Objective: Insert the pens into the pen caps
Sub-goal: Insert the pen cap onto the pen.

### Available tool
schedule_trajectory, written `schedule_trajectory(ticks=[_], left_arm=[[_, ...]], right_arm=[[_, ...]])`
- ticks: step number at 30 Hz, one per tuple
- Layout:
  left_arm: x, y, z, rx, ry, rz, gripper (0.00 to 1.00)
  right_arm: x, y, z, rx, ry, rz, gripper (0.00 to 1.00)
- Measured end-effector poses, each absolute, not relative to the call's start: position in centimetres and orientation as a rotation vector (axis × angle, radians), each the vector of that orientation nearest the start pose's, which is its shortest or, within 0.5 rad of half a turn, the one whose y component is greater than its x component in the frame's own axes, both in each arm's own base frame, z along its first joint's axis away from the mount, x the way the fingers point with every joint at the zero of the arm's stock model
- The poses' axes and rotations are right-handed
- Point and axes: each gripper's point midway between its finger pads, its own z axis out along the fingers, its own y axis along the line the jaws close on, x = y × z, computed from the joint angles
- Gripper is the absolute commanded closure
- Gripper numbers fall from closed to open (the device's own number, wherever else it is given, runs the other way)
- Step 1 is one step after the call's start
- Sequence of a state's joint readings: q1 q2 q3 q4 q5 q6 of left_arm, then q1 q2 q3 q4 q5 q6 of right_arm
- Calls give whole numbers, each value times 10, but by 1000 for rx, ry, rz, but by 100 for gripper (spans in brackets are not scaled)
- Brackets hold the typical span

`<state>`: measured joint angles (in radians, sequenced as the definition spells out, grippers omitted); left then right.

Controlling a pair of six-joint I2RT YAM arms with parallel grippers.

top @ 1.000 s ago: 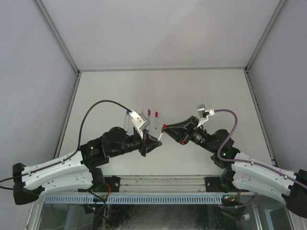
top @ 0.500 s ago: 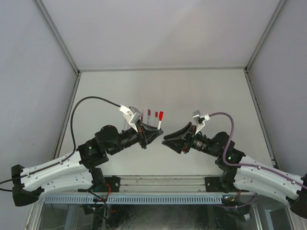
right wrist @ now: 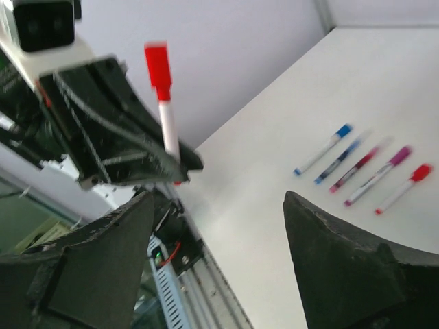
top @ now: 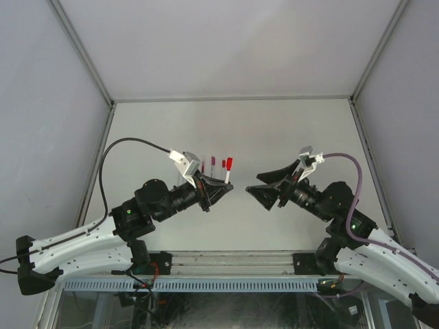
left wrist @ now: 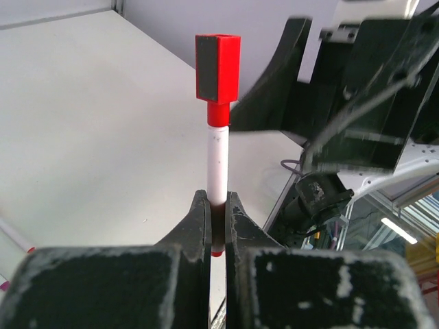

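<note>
A pen (left wrist: 217, 161) with a whitish barrel stands upright in my left gripper (left wrist: 218, 205), which is shut on its lower end. A red pen cap (left wrist: 218, 65) sits on its upper end. The top view shows this capped pen (top: 228, 166) sticking up from the left gripper (top: 223, 185). My right gripper (top: 257, 188) faces it from the right, a short gap away, open and empty. In the right wrist view the right gripper (right wrist: 219, 205) has its jaws wide apart, with the capped pen (right wrist: 167, 127) beyond them.
Several more capped pens (right wrist: 357, 168) with blue, magenta and red ends lie side by side on the white table (right wrist: 288, 103); from above these pens (top: 213, 163) show just behind the left gripper. The table's near rail (top: 226, 260) runs below both arms.
The right gripper opened, let go of the red cap and drew back to the right. The left gripper kept the capped pen and tilted it upward.
</note>
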<state>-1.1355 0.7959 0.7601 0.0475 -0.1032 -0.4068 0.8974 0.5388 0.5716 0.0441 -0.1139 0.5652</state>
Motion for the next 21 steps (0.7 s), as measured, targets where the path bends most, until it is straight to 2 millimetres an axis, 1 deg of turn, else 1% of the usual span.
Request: schedule_trajectory(ticks=[4,7,9,13,16,18,21], left_arm=[[142,-301,318,514,1594,-1117,100],[142,-301,318,515,1594,-1118,100],[142,-301,318,515,1594,-1118,100],[142,-302,317,517,1595,-1118,100],[142,-302,317,519,1597,-1118,100],[141,-302,317,521,1597,-1119,100],[141,-303,317,525,1596,-1122,100]], right_arm=[[167,232,331,-304,1575,1181,16],[177,228,352,-287,1551,1178,15],[179,229,363,-289,1543,1191,15],[181,242,382,-333,1539,1234,19],[184,255,388,-370,1554,1262,23],[185,264,389,-394,1567,1278,27],[184,281,383,-442,1604,1304,33]])
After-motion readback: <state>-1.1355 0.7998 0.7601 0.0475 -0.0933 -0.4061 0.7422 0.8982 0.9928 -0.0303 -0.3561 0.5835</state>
